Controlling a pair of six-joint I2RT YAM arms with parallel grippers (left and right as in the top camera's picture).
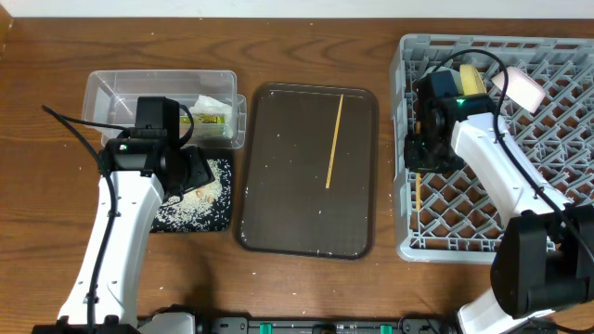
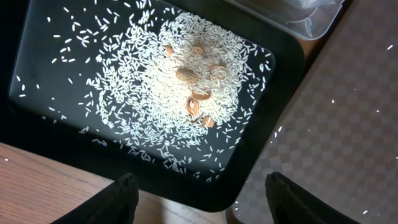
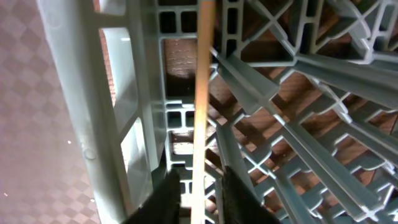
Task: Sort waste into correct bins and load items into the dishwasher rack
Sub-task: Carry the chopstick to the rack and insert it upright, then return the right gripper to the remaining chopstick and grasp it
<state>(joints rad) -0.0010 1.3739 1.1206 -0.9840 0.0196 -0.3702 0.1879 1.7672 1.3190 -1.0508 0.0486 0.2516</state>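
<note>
**Operator:** Report progress.

**Technician:** Waste is nearly sorted. The napkin [image 1: 213, 100] and wrapper [image 1: 210, 119] lie in the tub [image 1: 111, 93], left of the brown tray [image 1: 278, 204]. The rice [image 2: 186, 93] is piled in the black tray [image 2: 37, 112], just beside the brown tray's left rim. Stray grains lie scattered on the brown tray and are left to clear.

**Operator:** And loading?

**Technician:** The rack [image 1: 557, 186] stands just beside the brown tray's right rim. It holds the plate [image 1: 473, 79] and a pale bowl [image 1: 522, 90]. The racked chopstick [image 3: 202, 93] runs along the inside of the rack wall nearest the brown tray. The loose chopstick [image 1: 334, 139] lies flat on the brown tray, not yet loaded.

**Operator:** Jaw states?

**Technician:** The left gripper [image 2: 200, 186] hangs over the black tray, jaws partly open and empty. The right gripper [image 3: 202, 180] has its jaws slightly apart, one on each side of the racked chopstick. A thin gap shows at each finger, so the chopstick appears released.

**Operator:** Clearances?

**Technician:** The right gripper sits low among the rack ribs, close to the wall. It should lift straight up before crossing to the brown tray. The loose chopstick lies with its far end close to the brown tray's back rim and bare surface on both sides for the fingers. The tub wall stands near the left gripper.
</note>
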